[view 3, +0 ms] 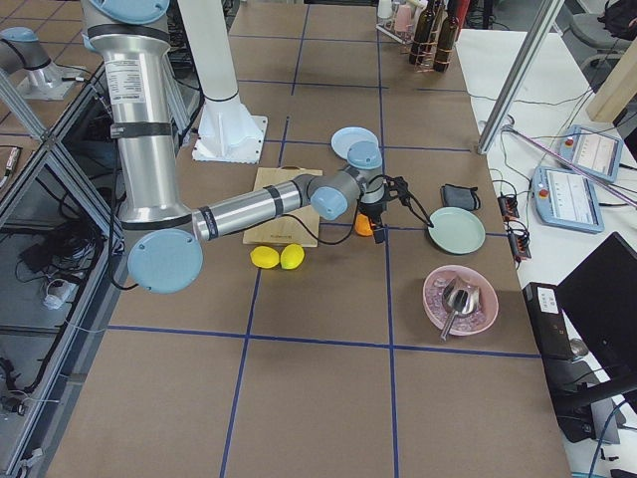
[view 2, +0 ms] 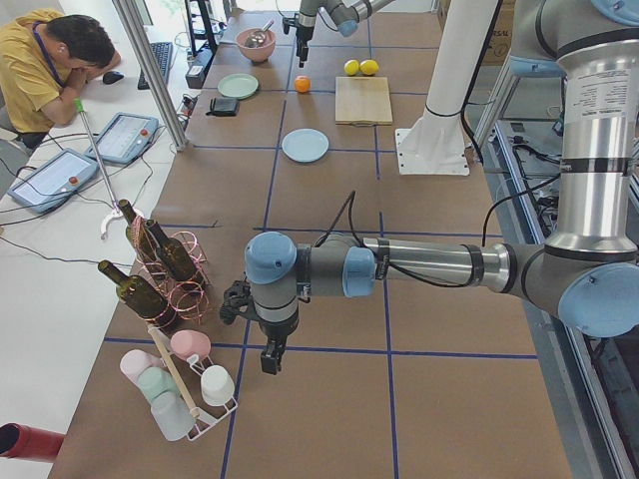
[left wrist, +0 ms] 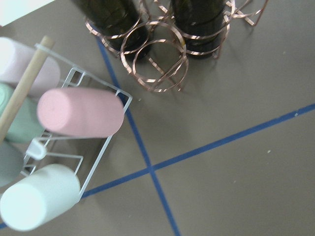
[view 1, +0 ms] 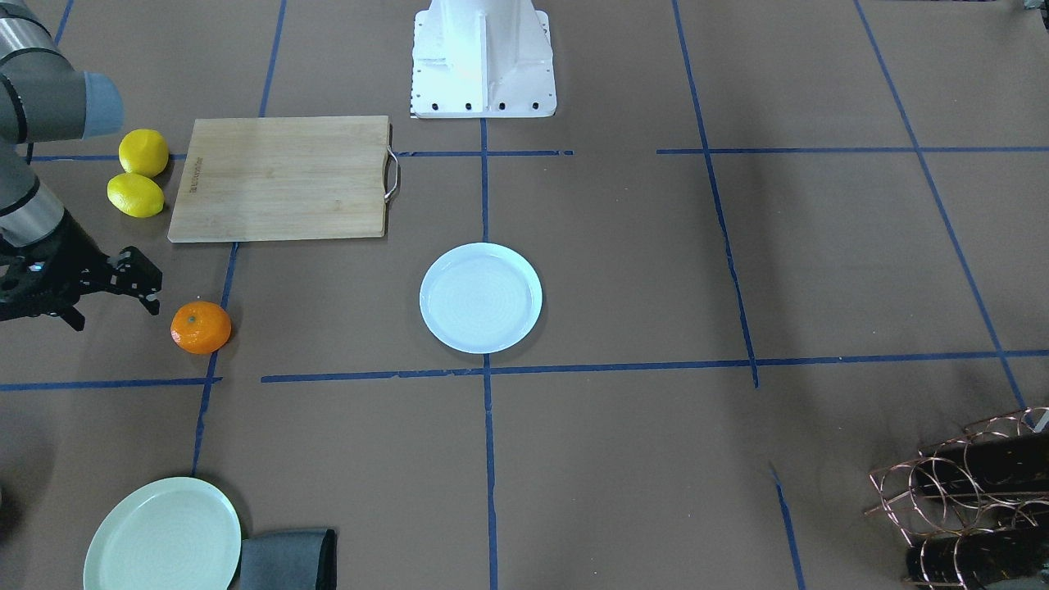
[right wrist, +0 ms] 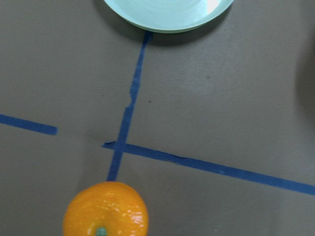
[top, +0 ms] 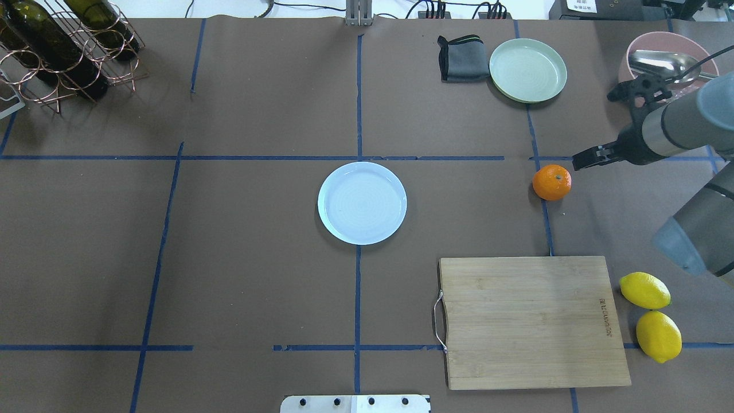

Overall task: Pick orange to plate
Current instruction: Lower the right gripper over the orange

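Front-facing view: the orange [view 1: 201, 328] sits on the brown table [view 1: 656, 270], on a blue tape line [view 1: 206, 410]. It is well apart from the pale blue plate [view 1: 481, 299], which lies bare at the table's centre. The right gripper [view 1: 116, 311] hangs just beside the orange, on the side away from the plate, with fingers spread and holding nothing. A wooden cutting board [view 1: 283, 176] and two lemons [view 1: 135, 195] lie nearer the robot; nothing sits between orange and plate.

Overhead view: the gripper is offset from the orange [top: 551, 182], not over it. For a good grasp it likely needs to centre above the fruit, straddle its widest part and close gently, since a round fruit may roll. A green plate [top: 527, 70] and a folded grey cloth [top: 460, 57] lie near; the green plate is the wrong target.

Left side view: the left gripper [view 2: 268, 354] hangs near a wine rack [view 2: 165, 264], far from the task. Whether its fingers are spread cannot be told.

Right wrist view: the orange [right wrist: 105, 211] sits at the bottom edge and the green plate's rim at the top.
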